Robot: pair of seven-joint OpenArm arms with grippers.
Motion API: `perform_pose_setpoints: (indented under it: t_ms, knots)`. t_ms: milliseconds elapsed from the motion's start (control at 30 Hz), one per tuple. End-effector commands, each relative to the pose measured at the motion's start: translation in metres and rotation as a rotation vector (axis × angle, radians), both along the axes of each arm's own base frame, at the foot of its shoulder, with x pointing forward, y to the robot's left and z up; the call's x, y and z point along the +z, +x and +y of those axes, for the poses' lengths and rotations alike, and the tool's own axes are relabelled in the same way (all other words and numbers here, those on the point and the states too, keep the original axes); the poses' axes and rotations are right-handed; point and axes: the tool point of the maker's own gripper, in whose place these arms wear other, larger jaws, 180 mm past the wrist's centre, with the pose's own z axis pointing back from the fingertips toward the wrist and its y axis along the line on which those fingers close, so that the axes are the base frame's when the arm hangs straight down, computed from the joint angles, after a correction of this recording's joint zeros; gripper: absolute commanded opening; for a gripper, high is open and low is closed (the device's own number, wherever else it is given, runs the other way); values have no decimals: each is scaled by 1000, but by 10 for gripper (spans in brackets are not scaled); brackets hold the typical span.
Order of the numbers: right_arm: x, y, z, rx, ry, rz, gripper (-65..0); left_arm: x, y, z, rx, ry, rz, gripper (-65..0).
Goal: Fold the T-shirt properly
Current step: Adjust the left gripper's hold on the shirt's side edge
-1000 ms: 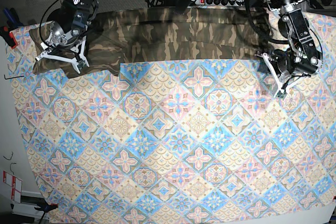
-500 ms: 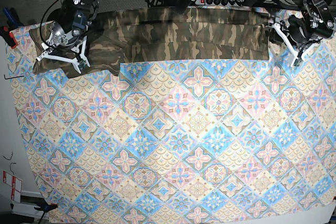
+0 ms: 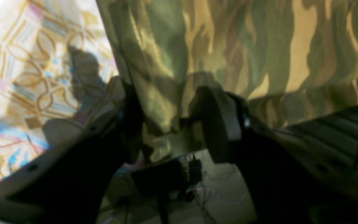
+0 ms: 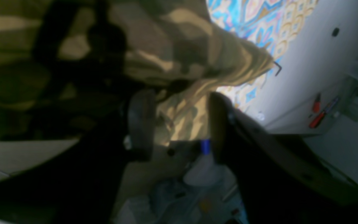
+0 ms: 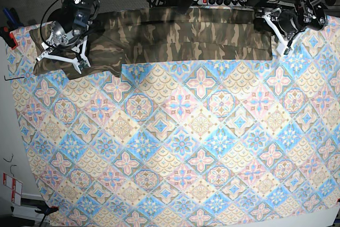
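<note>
Left gripper (image 5: 276,31) has swung up from the tablecloth (image 5: 180,147) to the T-shirt (image 5: 180,38) edge, jaws spread astride it; right gripper (image 5: 61,57) spread over the bunched sleeve end; shirt lies as a long band along the far edge, crosswise folds left.

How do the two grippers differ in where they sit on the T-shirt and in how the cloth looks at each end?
The right gripper sits over the bunched, rumpled end of the T-shirt, where cloth spills toward the tablecloth edge; the left gripper sits at the flat, straight-edged end. In the wrist views, cloth hangs as a fold between the left gripper's fingers, while a crumpled lump lies between the right's. Both have parted jaws with cloth between them.
</note>
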Motion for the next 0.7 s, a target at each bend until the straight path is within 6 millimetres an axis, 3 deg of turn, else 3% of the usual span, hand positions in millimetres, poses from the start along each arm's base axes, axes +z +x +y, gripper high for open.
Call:
perform_pose_setpoints:
  t_ms: [0,300,533,667]
  knots:
    - [8,4,-5,-6,-24,-21,-386,5,3,5,-7,12,-17,-339]
    - [8,6,-3,1,-21,-24,-386,46,14,37,12,146,-95,-339]
    - [8,6,-3,1,-21,-24,-385,43,12,55,23,243,-73,-340]
    - [8,6,-3,1,-22,-24,-386,27,10,53,45,245,-51,-339]
